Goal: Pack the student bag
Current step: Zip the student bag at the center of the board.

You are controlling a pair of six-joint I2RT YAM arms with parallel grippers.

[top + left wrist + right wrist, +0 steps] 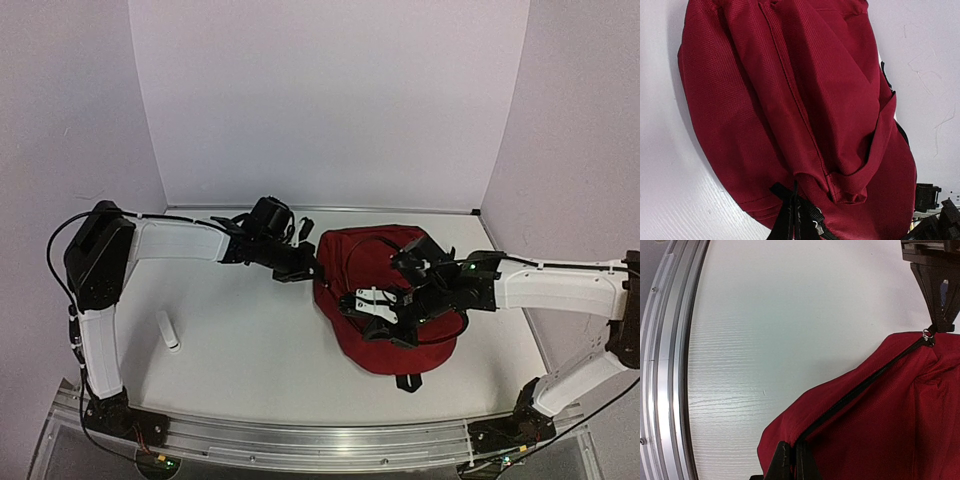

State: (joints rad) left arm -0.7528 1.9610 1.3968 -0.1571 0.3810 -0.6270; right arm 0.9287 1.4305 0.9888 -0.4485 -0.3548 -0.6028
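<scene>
The student bag (390,300), dark red with a black zipper, lies on the white table right of centre. My left gripper (308,266) is at the bag's left edge, shut on the metal zipper pull (928,335). In the left wrist view its thin black fingers (792,215) meet at the bag's edge (805,100). My right gripper (377,303) is over the middle of the bag, and in the right wrist view (792,460) it is shut on the closed zipper line (860,390). The lining and the bag's inside are hidden.
A small white cylinder (170,330) lies on the table (240,340) to the left, in front of the left arm. A black strap buckle (407,381) sticks out at the bag's near edge. The aluminium rail (665,365) runs along the table's near edge.
</scene>
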